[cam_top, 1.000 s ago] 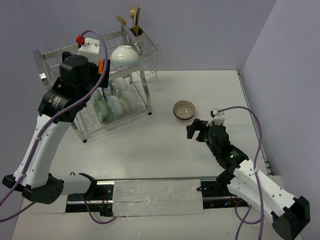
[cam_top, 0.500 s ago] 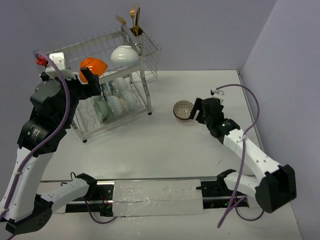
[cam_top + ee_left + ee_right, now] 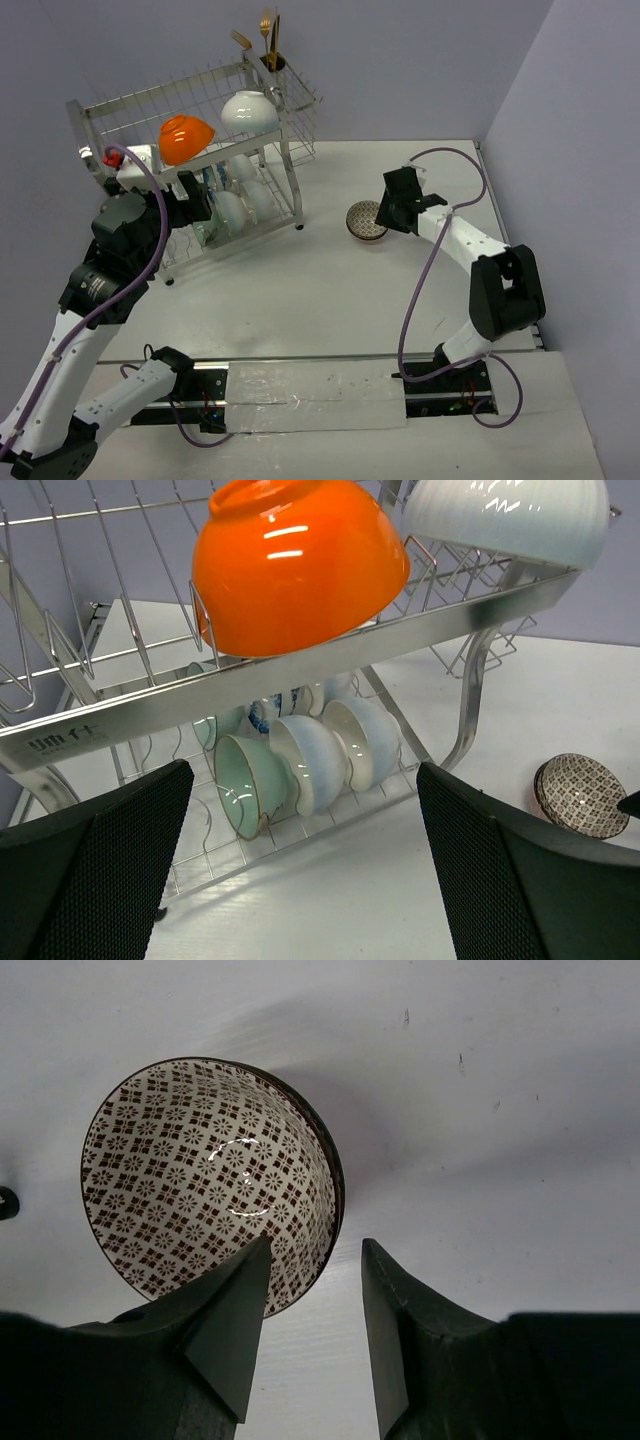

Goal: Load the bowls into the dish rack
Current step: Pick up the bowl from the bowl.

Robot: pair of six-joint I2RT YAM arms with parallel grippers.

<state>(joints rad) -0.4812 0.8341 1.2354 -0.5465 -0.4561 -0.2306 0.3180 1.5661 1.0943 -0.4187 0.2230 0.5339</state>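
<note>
The dish rack (image 3: 288,150) stands at the back left. An orange bowl (image 3: 186,138) and a white bowl (image 3: 250,110) lie upside down on its top tier, and several pale bowls (image 3: 235,205) stand on edge below. My left gripper (image 3: 195,197) hangs open and empty in front of the lower tier. Two nested brown-patterned bowls sit on the table. My right gripper (image 3: 393,212) is at their right rim. In the right wrist view, one finger (image 3: 225,1330) is over the inside of the patterned bowls (image 3: 210,1180) and the other is outside, with a gap left.
Gold cutlery (image 3: 268,40) stands in the cup at the rack's back right corner. The right wall runs close behind the right arm. The left wrist view shows the orange bowl (image 3: 300,565), the rack's front rail (image 3: 250,680) and the patterned bowls (image 3: 582,795).
My left arm has drawn back and down from the rack, leaving the orange bowl on the top tier. My right arm has reached to the patterned bowls, and its jaws have narrowed around the rim.
</note>
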